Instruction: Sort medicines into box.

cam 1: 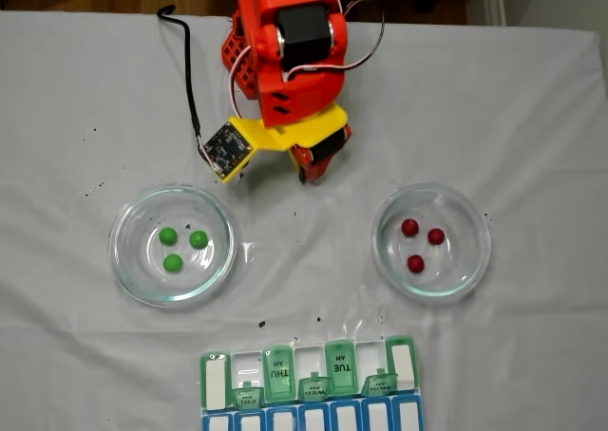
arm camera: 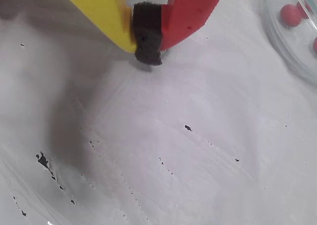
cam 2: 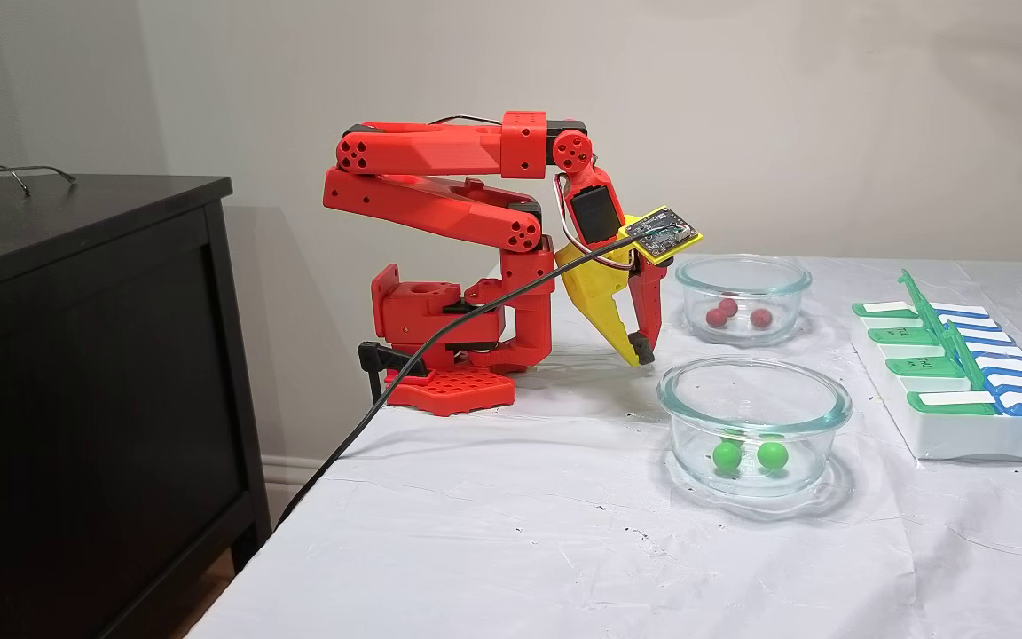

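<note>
Red printed arm, yellow-and-red hand, black pad, black cable

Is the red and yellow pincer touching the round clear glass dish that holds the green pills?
Apart. In a fixed view, bare white tablecloth separates the pincer from the glass dish.

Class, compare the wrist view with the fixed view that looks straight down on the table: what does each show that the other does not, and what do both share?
Wrist view alone: the black pad pinched between the gripper's shut yellow and red fingers.

Downward fixed view alone: the green pills in their glass dish, and the pill organizer with several lids raised.

Both: the red pills, their dish, and the black-specked white cloth.
</note>
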